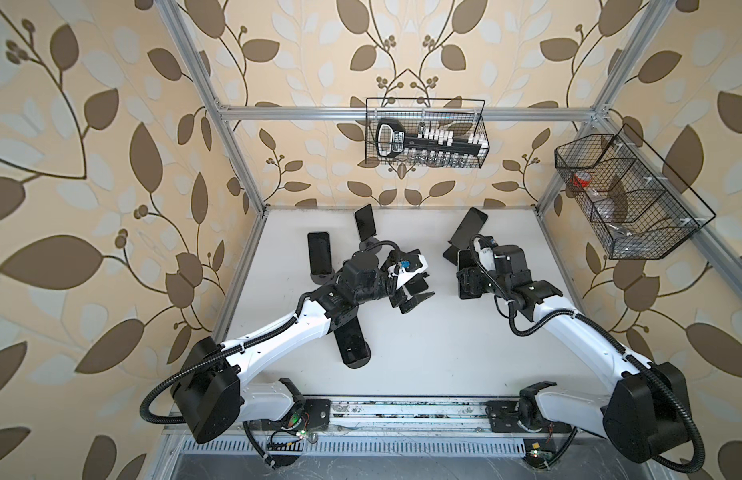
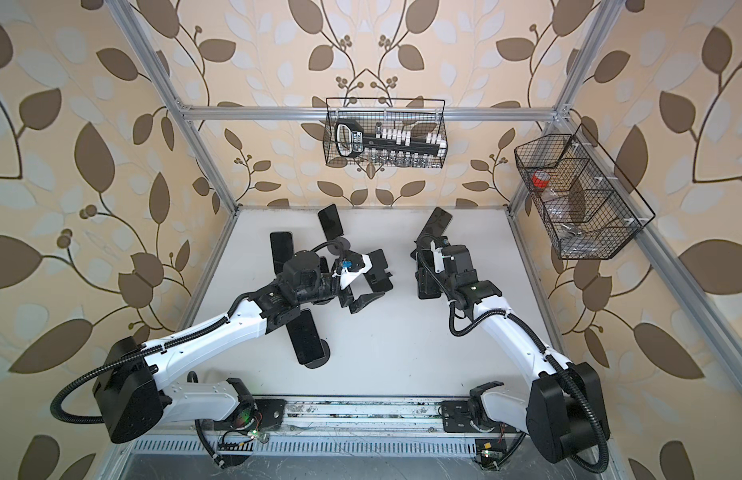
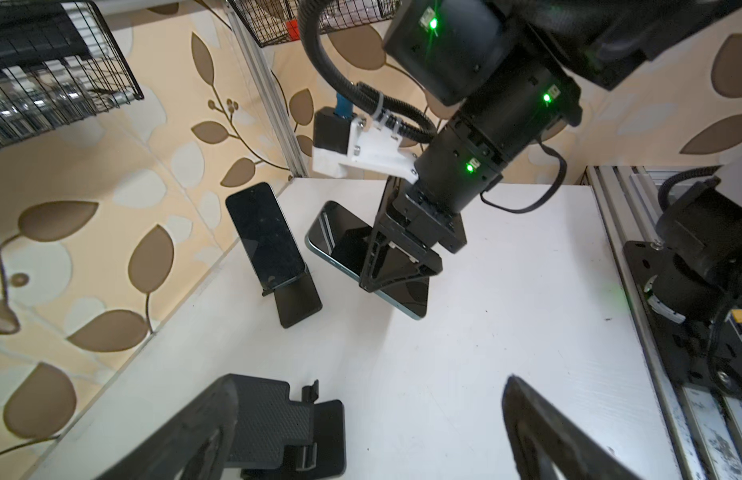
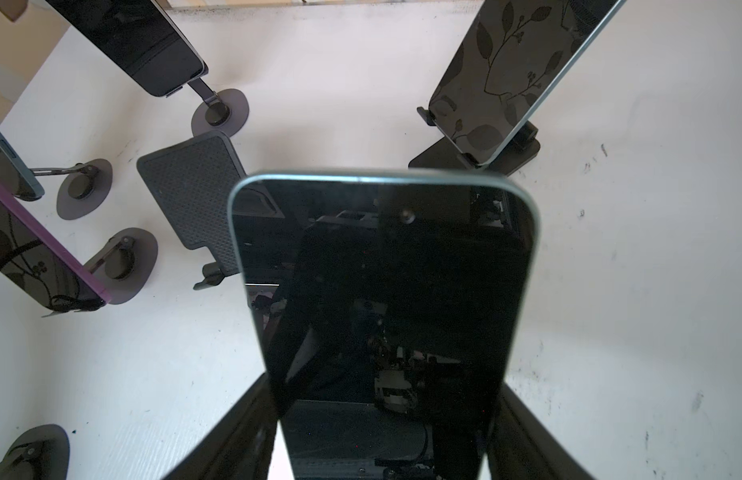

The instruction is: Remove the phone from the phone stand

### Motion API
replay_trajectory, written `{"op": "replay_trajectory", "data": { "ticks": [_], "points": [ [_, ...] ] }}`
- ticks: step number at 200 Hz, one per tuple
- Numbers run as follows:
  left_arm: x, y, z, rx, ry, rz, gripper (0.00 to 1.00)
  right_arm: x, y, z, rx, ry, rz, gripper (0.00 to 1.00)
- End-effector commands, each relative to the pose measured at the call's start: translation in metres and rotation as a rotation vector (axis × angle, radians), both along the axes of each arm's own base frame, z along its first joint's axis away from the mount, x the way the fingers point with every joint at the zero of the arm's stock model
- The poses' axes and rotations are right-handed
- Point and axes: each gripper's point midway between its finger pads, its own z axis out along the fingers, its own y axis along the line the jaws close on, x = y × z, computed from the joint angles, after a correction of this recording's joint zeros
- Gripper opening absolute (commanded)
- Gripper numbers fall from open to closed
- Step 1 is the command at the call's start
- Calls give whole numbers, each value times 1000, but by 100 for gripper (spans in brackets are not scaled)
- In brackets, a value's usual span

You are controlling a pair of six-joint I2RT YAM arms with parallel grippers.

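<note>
My right gripper [image 4: 382, 415] is shut on the lower end of a dark phone [image 4: 382, 270] with a pale blue edge, holding it above the white table [image 4: 610, 291]. In both top views that phone [image 1: 468, 276] hangs under the right wrist. An empty black textured phone stand [image 4: 190, 191] rests on the table behind and beside it. My left gripper [image 3: 369, 436] is open with nothing between its fingers. One finger [image 3: 194, 436] is over that empty stand [image 3: 290, 419], the other finger [image 3: 540, 432] is over bare table.
Other phones sit on stands: one at the back right [image 1: 469, 226], two at the back left [image 1: 319, 253] [image 1: 365, 222], one in front under the left arm [image 1: 352, 340]. Wire baskets [image 1: 427, 133] [image 1: 627, 195] hang on the walls. The frame rail [image 1: 402, 415] runs along the front.
</note>
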Motion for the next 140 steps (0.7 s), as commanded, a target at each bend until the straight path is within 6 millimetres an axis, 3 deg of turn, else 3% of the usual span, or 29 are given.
{"op": "replay_trajectory", "data": {
  "ticks": [1,42,112,140],
  "points": [
    [-6,3,14,24,-147,30,99,7,1,5,-1,-14,3,66],
    [-24,-13,-1,66,-174,-1,99,15,5,-4,0,38,7,66],
    [-6,-20,-30,82,-89,76,99,18,6,-24,18,110,-24,66],
    [-2,-20,-29,76,-76,102,99,22,14,-38,41,157,-9,65]
  ]
}}
